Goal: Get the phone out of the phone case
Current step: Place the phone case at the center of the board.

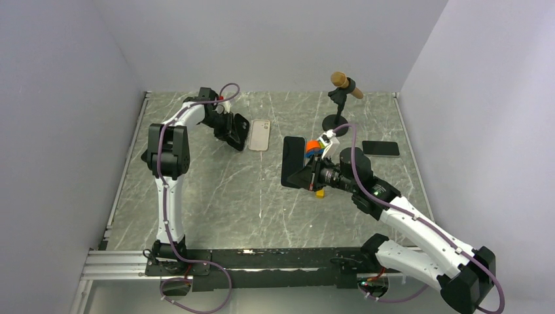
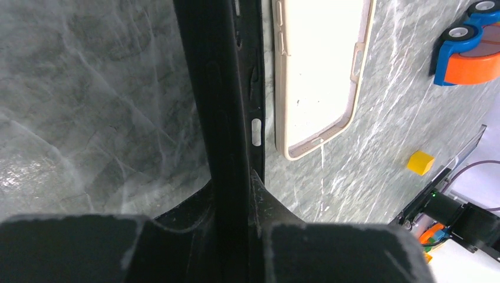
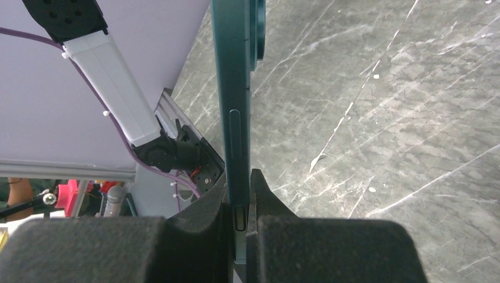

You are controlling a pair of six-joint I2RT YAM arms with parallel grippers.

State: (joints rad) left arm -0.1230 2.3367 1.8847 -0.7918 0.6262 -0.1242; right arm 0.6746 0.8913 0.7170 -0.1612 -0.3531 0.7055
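Observation:
My left gripper (image 1: pixel 229 133) is shut on a black phone case (image 1: pixel 240 131), held on edge at the far left of the table. In the left wrist view the case (image 2: pixel 233 88) runs edge-on between my closed fingers (image 2: pixel 268 203). My right gripper (image 1: pixel 309 174) is shut on a dark teal phone (image 1: pixel 293 160), held roughly flat above the table's middle. In the right wrist view the phone (image 3: pixel 234 106) shows edge-on, pinched between both pads (image 3: pixel 262 194). The phone and the black case are apart, each in its own gripper.
A beige empty case (image 1: pixel 260 135) lies flat beside the black case and also shows in the left wrist view (image 2: pixel 318 71). An orange and blue toy car (image 1: pixel 313 146), a yellow block (image 1: pixel 320 193), a microphone stand (image 1: pixel 339 98) and another dark phone (image 1: pixel 380 148) are to the right.

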